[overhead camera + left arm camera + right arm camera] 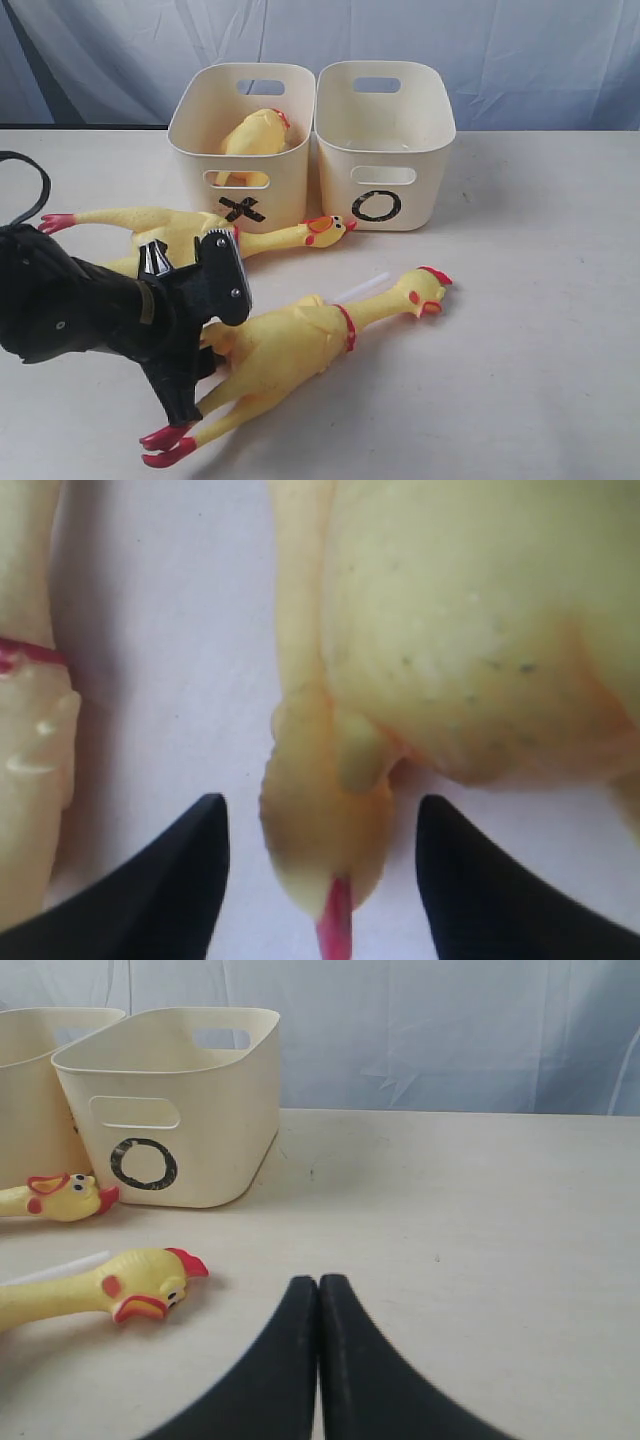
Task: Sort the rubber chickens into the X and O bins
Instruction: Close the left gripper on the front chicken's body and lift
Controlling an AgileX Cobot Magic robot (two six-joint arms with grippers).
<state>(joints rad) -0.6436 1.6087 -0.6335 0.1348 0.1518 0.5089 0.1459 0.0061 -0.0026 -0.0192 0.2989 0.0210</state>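
Here L jaws gape astride small yellow toy's end, R jaws closed.

A hand-drawn black X (pixel 242 209) stands on the front wall of the left cream bin (pixel 288 185), just under its handle slot (pixel 236 180), and a black O (pixel 376 206) stands in the same place on the right cream bin (pixel 430 180) beside it.

Two cream bins stand side by side at upper centre. The X bin (pixel 290 185), left, holds one yellow chicken (pixel 255 135); the O bin (pixel 420 190) is right. Below them lie a far chicken (pixel 270 240) and a near chicken (pixel 290 345), heads right, the nearer showing a white tube (pixel 360 288).
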